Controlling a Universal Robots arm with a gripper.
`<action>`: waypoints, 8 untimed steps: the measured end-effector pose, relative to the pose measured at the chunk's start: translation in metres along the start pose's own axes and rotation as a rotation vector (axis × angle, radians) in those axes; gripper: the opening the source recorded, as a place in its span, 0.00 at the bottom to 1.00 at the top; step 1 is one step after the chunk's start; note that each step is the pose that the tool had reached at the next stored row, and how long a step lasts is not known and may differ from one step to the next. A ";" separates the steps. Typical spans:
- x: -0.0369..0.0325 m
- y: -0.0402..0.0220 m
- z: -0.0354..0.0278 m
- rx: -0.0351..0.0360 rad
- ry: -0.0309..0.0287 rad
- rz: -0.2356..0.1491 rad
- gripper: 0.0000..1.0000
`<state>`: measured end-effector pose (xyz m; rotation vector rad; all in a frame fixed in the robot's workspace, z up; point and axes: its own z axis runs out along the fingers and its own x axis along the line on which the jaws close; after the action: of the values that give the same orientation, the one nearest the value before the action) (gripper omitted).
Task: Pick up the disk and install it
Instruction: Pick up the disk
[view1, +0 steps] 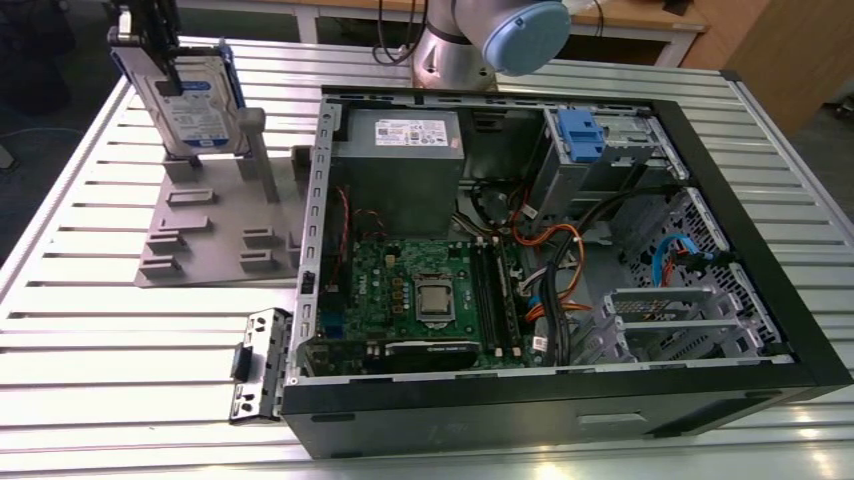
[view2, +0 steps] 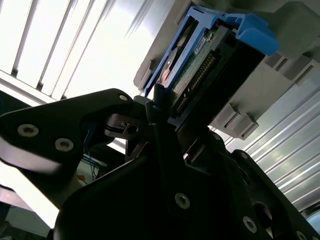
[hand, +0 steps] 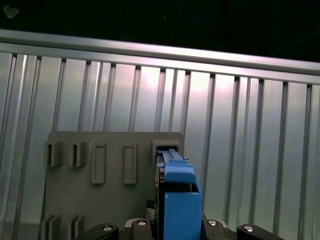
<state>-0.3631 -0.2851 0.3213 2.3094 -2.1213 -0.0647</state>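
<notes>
1. Slatted metal worktop (view1: 107, 420) carries everything.
2. Open PC case (view1: 561, 415) lies on its side, mid-worktop toward the edge at the exterior view's right. Inside it are a grey power supply (view1: 400, 150), a green motherboard (view1: 414, 290) and a blue-fronted drive cage (view1: 587, 140).
3. Arm base (view1: 461, 50) stands at the worktop's far edge, just behind the case.
4. Grey slotted stand (view1: 214, 235) sits near the far corner of the worktop at the exterior view's left, just beside the case.
5. The disk (view1: 200, 100) stands on edge and roughly upright at the far end of the stand. Its lower end is at the stand's upright posts; can't tell whether it is fully seated. The label face looks toward the camera in the exterior view. The blue carrier frame shows in both wrist views (view2: 200, 65) (hand: 177, 200).
6. The tool (view1: 167, 80) is on the disk from above, clamped on it. Its fingers (view2: 156, 107) lie against the flat faces, one on each side.
7. A small loose metal bracket (view1: 260, 365) lies on the worktop, touching or just beside the case's near corner at the exterior view's left.
</notes>
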 end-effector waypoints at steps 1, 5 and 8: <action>0.0000 0.0000 -0.0007 0.0000 0.0000 0.000 0.36; -0.0001 0.0001 -0.0030 0.0000 0.0000 0.000 0.36; -0.0001 0.0002 -0.0048 0.0000 0.0000 0.000 0.36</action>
<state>-0.3631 -0.2851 0.3261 2.3094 -2.1213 -0.0647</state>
